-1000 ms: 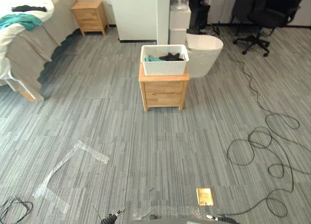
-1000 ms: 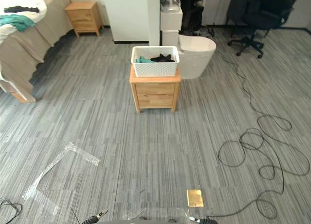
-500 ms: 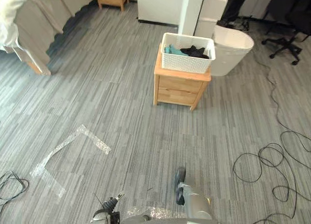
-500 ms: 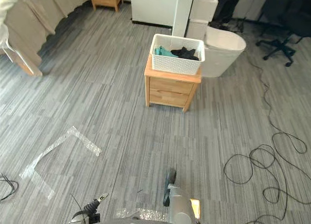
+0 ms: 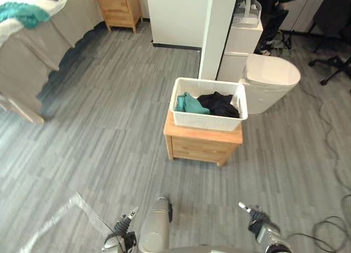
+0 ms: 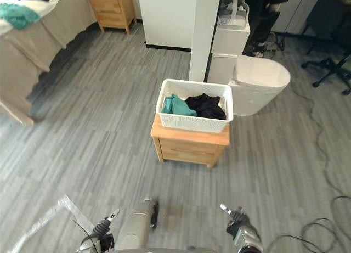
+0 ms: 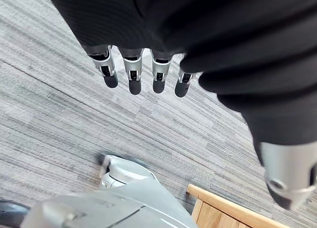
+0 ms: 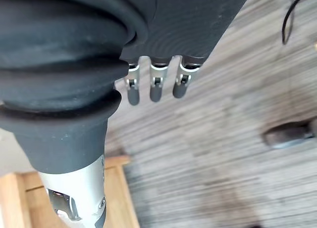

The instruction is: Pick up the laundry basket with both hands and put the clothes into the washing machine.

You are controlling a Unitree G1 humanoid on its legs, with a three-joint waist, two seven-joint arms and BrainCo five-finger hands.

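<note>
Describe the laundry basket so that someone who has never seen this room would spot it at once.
In front of the white pillar mid-room stands a small wooden nightstand. The laundry basket sits on top: white with perforated walls, holding teal and black clothes, unlike the smooth rounded white container beside it.

Left hand (image 7: 158, 77) under a black, finely ribbed cover, a row of silver fingers (image 7: 133, 78) with glossy dark tips, silver thumb capped dark, right hand (image 8: 156, 87) alike, its cover in thick rounded folds, small screws on its silver thumb, smooth silver-grey forearm (image 5: 154, 231).
</note>
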